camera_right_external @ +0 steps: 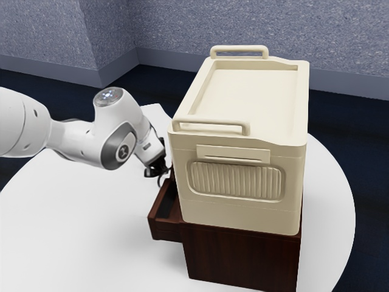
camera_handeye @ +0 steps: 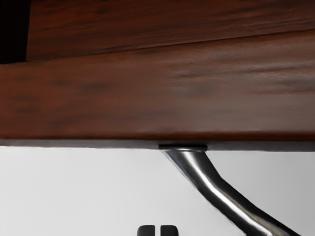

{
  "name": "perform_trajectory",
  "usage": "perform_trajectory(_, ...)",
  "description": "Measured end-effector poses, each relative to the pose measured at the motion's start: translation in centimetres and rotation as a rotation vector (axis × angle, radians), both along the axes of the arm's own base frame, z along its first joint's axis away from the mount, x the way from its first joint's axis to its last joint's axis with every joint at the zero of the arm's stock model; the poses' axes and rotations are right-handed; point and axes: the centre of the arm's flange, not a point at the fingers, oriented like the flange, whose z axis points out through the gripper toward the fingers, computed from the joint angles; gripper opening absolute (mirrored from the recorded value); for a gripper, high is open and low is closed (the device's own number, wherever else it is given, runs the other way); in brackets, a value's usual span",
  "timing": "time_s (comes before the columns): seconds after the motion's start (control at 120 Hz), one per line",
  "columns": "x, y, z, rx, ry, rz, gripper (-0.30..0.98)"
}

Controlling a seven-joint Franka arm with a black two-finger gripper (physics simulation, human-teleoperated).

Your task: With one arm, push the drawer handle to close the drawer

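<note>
Beside the dark wooden cabinet [camera_right_external: 243, 258], toward the exterior view's left: the drawer [camera_right_external: 165, 231], partly extended, its open interior exposed from above. The drawer handle [camera_handeye: 216, 191], a curved bar of polished metal, is mounted on the drawer's outer face, on the side away from the cabinet; its near end meets the reddish-brown wood at a dark collar, from which the bar bends outward. On the same side of the cabinet, just beyond the drawer's outer face: the end effector [camera_right_external: 159, 173], black, directed downward and near the handle. In the wrist view, the end effector [camera_handeye: 157, 230] is clenched, its two fingertips side by side with a slim gap between them. Whether it touches the handle cannot be determined. The arm [camera_right_external: 79, 143], white with grey joint covers, reaches toward the cabinet from the exterior view's left. On top of the cabinet: a cream storage box [camera_right_external: 243, 213], upright, with a ribbed panel on one side, a recessed lid and a raised rail at either end of its top. Beneath and around the cabinet: a round white counter [camera_right_external: 91, 243]. Beyond the cabinet: a dark blue floor [camera_right_external: 164, 76] and a speckled blue-grey wall [camera_right_external: 243, 24].
</note>
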Motion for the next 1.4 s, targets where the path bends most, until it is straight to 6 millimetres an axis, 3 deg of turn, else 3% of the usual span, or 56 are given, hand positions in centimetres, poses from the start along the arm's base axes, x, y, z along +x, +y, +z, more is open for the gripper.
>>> perform_trajectory(0.558, -0.6, -5.0, 0.1, -0.062, -0.049, -0.037, -0.10)
perform_trajectory(0.85, -0.7, -6.3, 0.4, -0.083, -0.084, -0.040, -0.10)
perform_trajectory(1.242, -1.1, -7.3, -0.6, -0.091, -0.085, -0.040, -0.10)
perform_trajectory(1.4, -1.4, -6.2, -1.2, -0.092, -0.074, -0.017, -0.10)
